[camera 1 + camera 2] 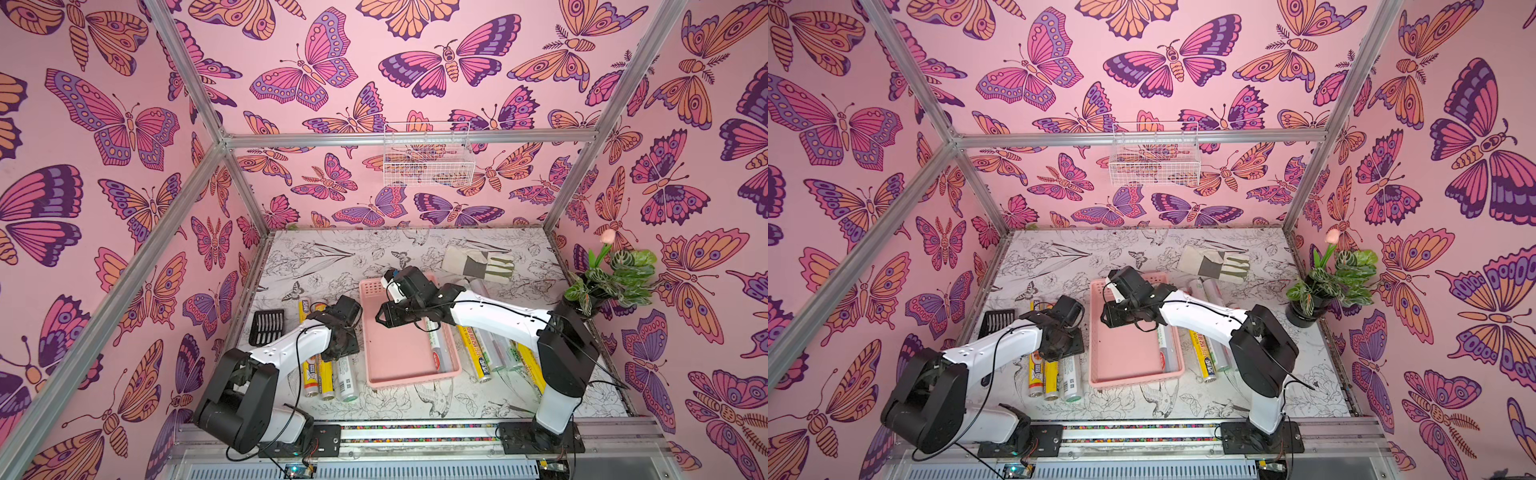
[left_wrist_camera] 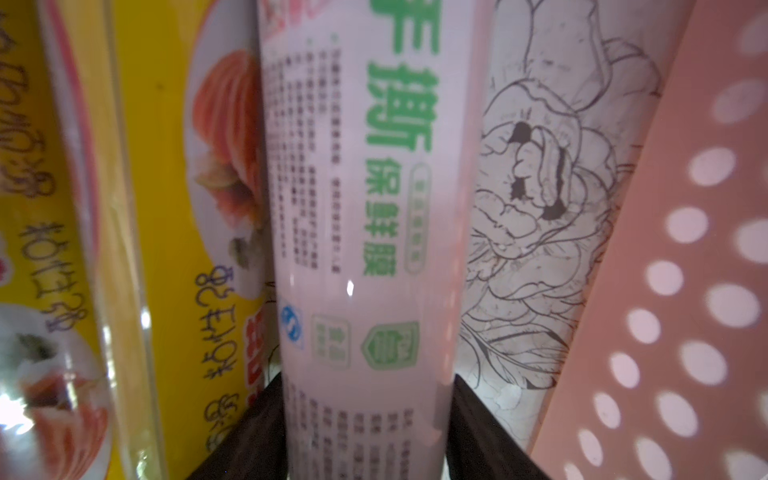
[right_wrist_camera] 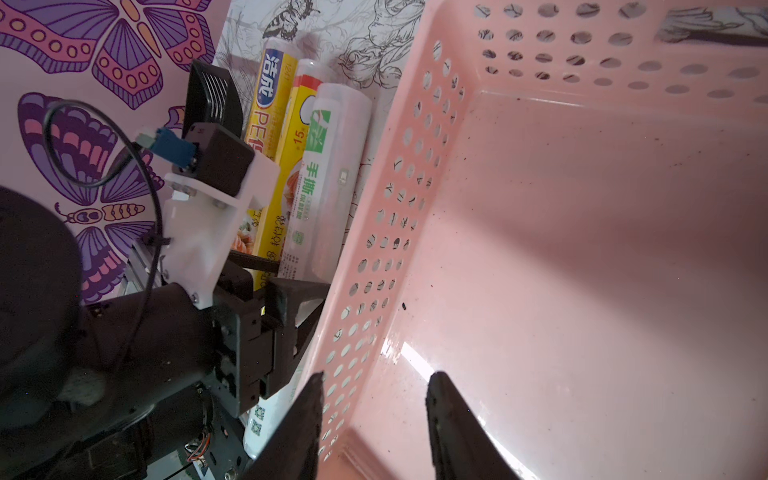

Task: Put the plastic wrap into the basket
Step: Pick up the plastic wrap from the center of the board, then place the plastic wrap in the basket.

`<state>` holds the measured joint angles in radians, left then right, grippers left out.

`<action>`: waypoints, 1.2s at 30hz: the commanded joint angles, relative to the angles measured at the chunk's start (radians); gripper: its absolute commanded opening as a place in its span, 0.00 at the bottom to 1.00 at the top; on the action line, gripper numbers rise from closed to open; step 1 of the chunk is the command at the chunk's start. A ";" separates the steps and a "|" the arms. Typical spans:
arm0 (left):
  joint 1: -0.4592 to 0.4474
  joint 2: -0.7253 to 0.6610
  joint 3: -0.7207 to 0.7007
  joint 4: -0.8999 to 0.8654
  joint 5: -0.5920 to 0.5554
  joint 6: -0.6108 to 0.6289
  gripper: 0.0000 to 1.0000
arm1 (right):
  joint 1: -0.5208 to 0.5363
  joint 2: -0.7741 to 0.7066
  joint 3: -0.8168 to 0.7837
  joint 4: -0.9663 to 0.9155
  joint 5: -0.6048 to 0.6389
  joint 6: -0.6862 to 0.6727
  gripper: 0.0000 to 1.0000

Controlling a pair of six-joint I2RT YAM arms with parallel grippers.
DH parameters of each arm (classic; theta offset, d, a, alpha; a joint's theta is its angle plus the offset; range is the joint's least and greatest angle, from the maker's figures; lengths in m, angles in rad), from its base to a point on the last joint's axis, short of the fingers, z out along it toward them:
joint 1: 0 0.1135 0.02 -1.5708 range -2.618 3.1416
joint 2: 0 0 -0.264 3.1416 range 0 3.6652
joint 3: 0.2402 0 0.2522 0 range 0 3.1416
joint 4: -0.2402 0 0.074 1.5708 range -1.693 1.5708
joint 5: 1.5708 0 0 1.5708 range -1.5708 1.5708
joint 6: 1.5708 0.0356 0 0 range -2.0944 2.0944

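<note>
The pink basket (image 1: 411,380) (image 1: 1133,380) lies mid-table and holds one clear plastic wrap roll (image 1: 438,345) (image 1: 1166,347) along its right wall. Three rolls lie left of it: two yellow (image 1: 309,374) and one white with green print (image 1: 347,374) (image 2: 365,208). My left gripper (image 1: 338,336) (image 2: 370,376) points down over that white roll, shut on it, with a finger pressed against each side as it rests on the table. My right gripper (image 1: 384,318) (image 3: 376,378) hangs open and empty over the basket floor (image 3: 582,249). More rolls (image 1: 473,349) (image 1: 1202,353) lie right of the basket, partly under the right arm.
A black slotted scoop (image 1: 267,327) sits at the far left by the wall. A grey-white glove (image 1: 478,264) lies behind the basket. A potted plant (image 1: 611,278) stands at the right edge. A white wire basket (image 1: 428,160) hangs on the back wall.
</note>
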<state>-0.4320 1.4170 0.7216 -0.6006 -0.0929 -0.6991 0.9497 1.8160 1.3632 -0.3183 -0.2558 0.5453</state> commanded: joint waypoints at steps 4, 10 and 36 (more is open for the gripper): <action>0.003 0.032 0.015 0.005 0.037 0.026 0.57 | 0.006 0.017 0.015 -0.028 -0.001 -0.008 0.45; 0.001 -0.057 0.021 -0.001 0.065 0.043 0.44 | 0.006 0.002 0.010 -0.031 0.024 -0.011 0.44; -0.100 -0.279 0.214 0.205 0.270 -0.052 0.27 | -0.052 -0.362 -0.308 0.191 0.331 0.106 0.45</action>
<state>-0.5041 1.1023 0.9009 -0.5644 0.1173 -0.7170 0.9108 1.4990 1.0843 -0.1730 0.0017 0.6189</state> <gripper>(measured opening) 0.537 0.452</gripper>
